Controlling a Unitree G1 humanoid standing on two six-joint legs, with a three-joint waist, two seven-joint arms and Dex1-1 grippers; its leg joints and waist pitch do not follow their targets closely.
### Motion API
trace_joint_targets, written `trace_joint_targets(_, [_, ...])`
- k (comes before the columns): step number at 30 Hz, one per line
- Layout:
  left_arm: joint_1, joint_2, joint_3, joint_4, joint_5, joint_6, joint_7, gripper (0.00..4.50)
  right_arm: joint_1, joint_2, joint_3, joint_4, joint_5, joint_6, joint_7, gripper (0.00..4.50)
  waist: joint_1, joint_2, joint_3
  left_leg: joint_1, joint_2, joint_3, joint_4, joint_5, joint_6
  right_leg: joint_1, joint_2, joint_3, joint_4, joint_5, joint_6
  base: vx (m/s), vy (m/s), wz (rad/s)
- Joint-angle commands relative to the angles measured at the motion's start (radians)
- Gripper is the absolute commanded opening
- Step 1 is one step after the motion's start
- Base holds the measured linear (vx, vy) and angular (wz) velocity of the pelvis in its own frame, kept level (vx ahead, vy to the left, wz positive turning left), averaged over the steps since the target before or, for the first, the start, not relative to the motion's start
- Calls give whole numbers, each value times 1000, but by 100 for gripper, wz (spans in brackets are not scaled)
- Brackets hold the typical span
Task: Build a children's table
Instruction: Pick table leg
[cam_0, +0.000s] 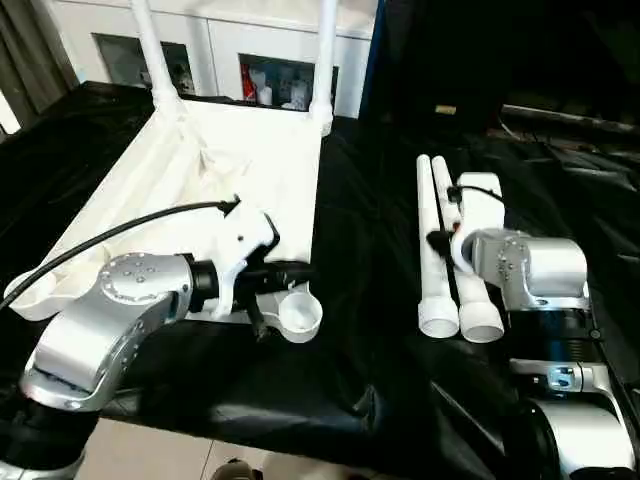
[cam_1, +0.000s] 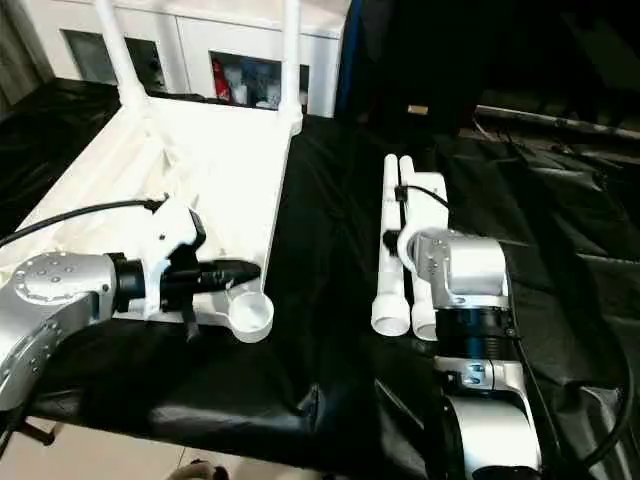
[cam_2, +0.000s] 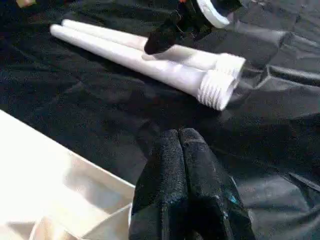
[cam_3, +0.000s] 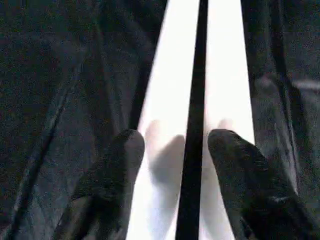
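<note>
The children's table lies upside down: its white tabletop (cam_0: 250, 150) shows the ribbed underside, and two legs (cam_0: 327, 50) stand upright in the far corners. The near right corner socket (cam_0: 300, 318) holds no leg. My left gripper (cam_0: 303, 270) is shut and holds nothing, just above and behind that socket. Two loose white legs (cam_0: 437, 250) lie side by side on the black cloth to the right, threaded ends (cam_2: 220, 82) toward me. My right gripper (cam_3: 175, 145) hovers over these two legs with its fingers (cam_3: 117, 165) open, gripping neither.
Black cloth (cam_0: 370, 330) covers the work surface, wrinkled near the front edge. A white glass-door cabinet (cam_0: 225, 55) stands behind the tabletop. Dark cloth-covered space lies between the tabletop and the loose legs.
</note>
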Motion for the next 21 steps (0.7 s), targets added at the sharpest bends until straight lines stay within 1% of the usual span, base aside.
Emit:
trace_joint_targets(1, [-12, -1, -18, -27, -7, 17, -5, 0, 14, 2, -11, -4, 15, 33, 6, 235, -4, 14, -67, 18, 41, -15, -72, -203, -77, 40, -74, 58, -73, -272, -95, 0, 0, 0])
trace_joint_targets(3, [-18, -6, -22, -31, -10, 28, -1, 0, 17, 1, -11, -2, 19, 44, 8, 235, -4, 12, -65, 18, 41, -15, -73, -213, -78, 40, -74, 59, -75, -286, -92, 0, 0, 0])
trace_joint_targets(5, [-24, -5, -27, -33, -10, 34, -1, 0, 16, 2, -17, 8, 30, 60, 14, 235, -3, 8, -65, 19, 41, -16, -74, -220, -76, 40, -76, 58, -78, -311, -85, 0, 0, 0])
trace_joint_targets(6, [-25, -5, -27, -34, -10, 35, -1, 0, 15, 2, -16, 10, 30, 59, 13, 235, -2, 9, -64, 19, 41, -16, -74, -223, -77, 39, -76, 58, -78, -319, -83, 0, 0, 0])
trace_joint_targets(7, [-26, -5, -27, -35, -12, 37, 0, 0, 15, 3, -15, 14, 29, 60, 13, 235, -2, 9, -64, 19, 41, -17, -74, -223, -78, 39, -77, 58, -79, -329, -80, 0, 0, 0])
trace_joint_targets(8, [-26, -3, -27, -37, -14, 39, 1, 0, 15, 4, -14, 17, 29, 62, 13, 235, -3, 6, -65, 19, 41, -16, -74, -222, -77, 40, -77, 58, -79, -330, -78, 0, 0, 0])
trace_joint_targets(9, [-26, 0, -27, -39, -15, 40, 2, 0, 17, 6, -8, 22, 31, 70, 16, 235, -2, 7, -67, 19, 42, -17, -73, -215, -78, 40, -77, 58, -78, -329, -77, 0, 0, 0])
trace_joint_targets(10, [-22, 5, -27, -43, -15, 40, 4, 0, 20, 13, -3, 29, 37, 87, 21, 235, -3, 3, -69, 19, 42, -16, -73, -210, -77, 41, -76, 57, -78, -325, -76, 0, 0, 0])
trace_joint_targets(12, [-19, 6, -27, -44, -15, 40, 5, 0, 22, 18, -3, 33, 42, 96, 25, 235, -3, 6, -69, 18, 42, -16, -73, -206, -78, 40, -77, 58, -78, -321, -78, 0, 0, 0])
trace_joint_targets(13, [-18, 3, -27, -45, -16, 44, 7, 0, 24, 24, 3, 40, 48, 108, 34, 235, -2, 3, -70, 17, 42, -16, -72, -196, -76, 42, -77, 58, -75, -311, -78, 0, 0, 0])
trace_joint_targets(14, [-18, 3, -27, -45, -16, 44, 7, 0, 24, 24, 3, 40, 48, 108, 34, 235, -2, 1, -69, 17, 42, -15, -72, -193, -75, 41, -78, 58, -76, -308, -78, 0, 0, 0])
trace_joint_targets(16, [-27, -5, -24, -46, -22, 51, 12, 0, 20, 24, 5, 52, 52, 110, 39, 235, -3, 4, -68, 18, 42, -15, -72, -194, -79, 39, -76, 58, -76, -302, -77, 0, 0, 0])
trace_joint_targets(19, [-33, -7, -28, -52, -26, 57, 11, 0, 15, 22, 2, 66, 59, 106, 43, 235, -1, 1, -67, 18, 42, -16, -73, -206, -80, 41, -78, 58, -77, -321, -73, 0, 0, 0])
trace_joint_targets(21, [-33, -6, -29, -55, -28, 59, 11, 0, 14, 22, 2, 70, 60, 106, 44, 235, -1, 1, -67, 18, 42, -16, -74, -206, -79, 40, -78, 58, -78, -324, -71, 0, 0, 0])
